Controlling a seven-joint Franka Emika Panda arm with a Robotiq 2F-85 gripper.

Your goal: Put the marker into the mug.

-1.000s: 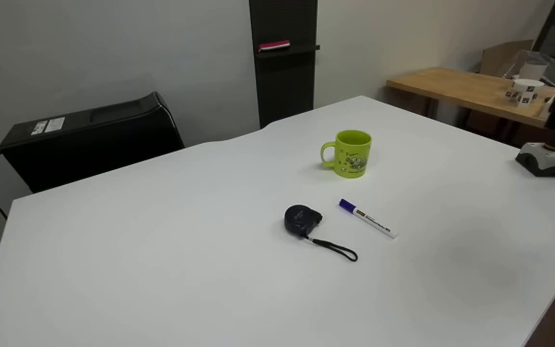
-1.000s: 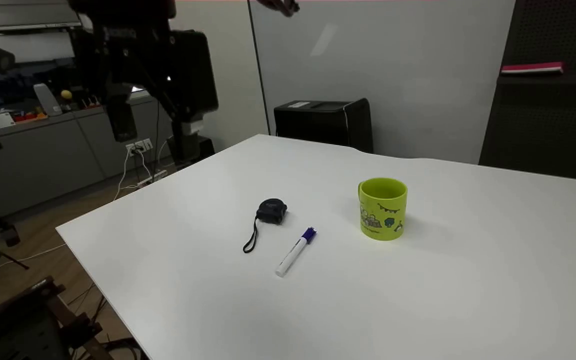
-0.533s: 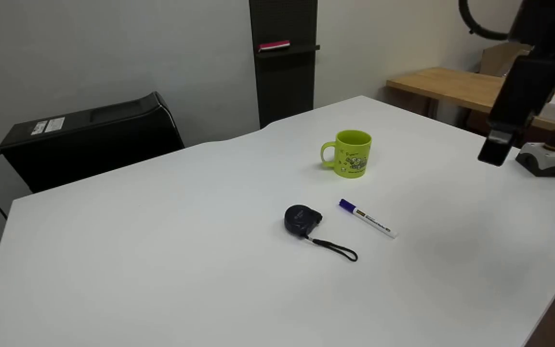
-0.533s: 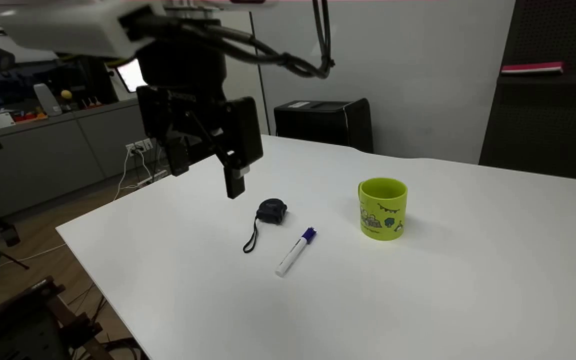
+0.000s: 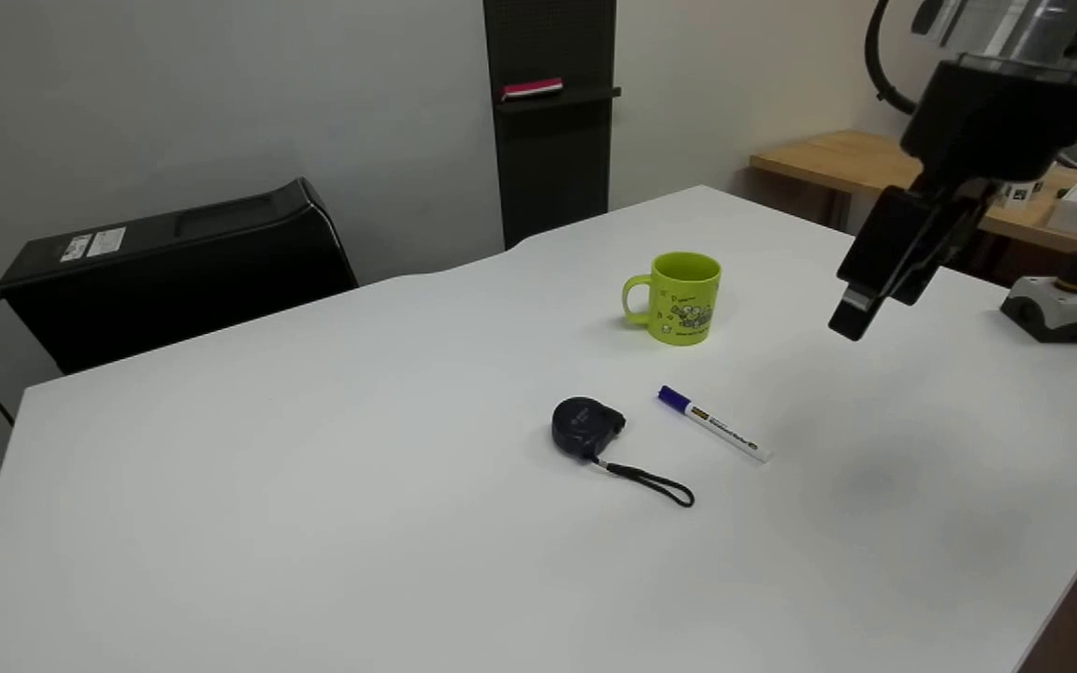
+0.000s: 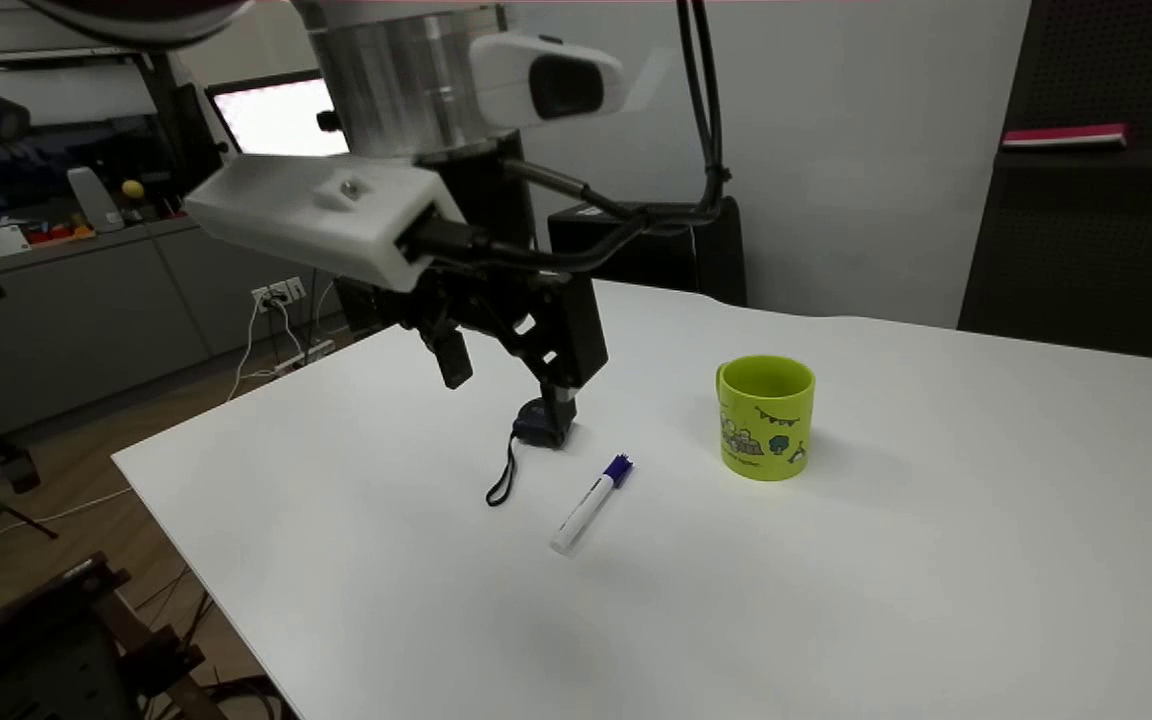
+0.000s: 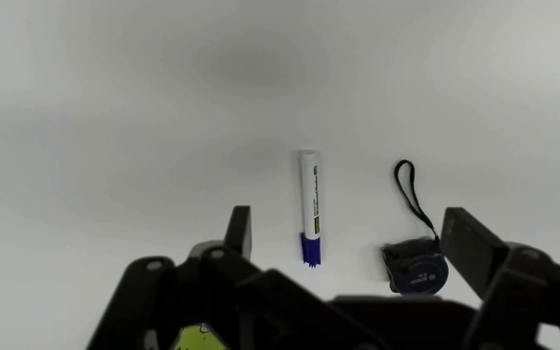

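The marker, white with a dark blue cap, lies flat on the white table in both exterior views and in the wrist view. The yellow-green mug stands upright beyond its cap end in both exterior views. Only a sliver of the mug shows in the wrist view, mostly hidden by the gripper. My gripper is open and empty above the table. In the wrist view my gripper has the marker between its finger lines, nearer the left finger, but below and not touched.
A dark tape measure with a black cord lies beside the marker; in the wrist view the tape measure shows by the right finger. A grey and black switch box stands near the table edge. A black box stands behind the table.
My arm has come down and in over the table, toward the marker and tape measure. The fingers stay open. The marker, mug and tape measure have not moved.
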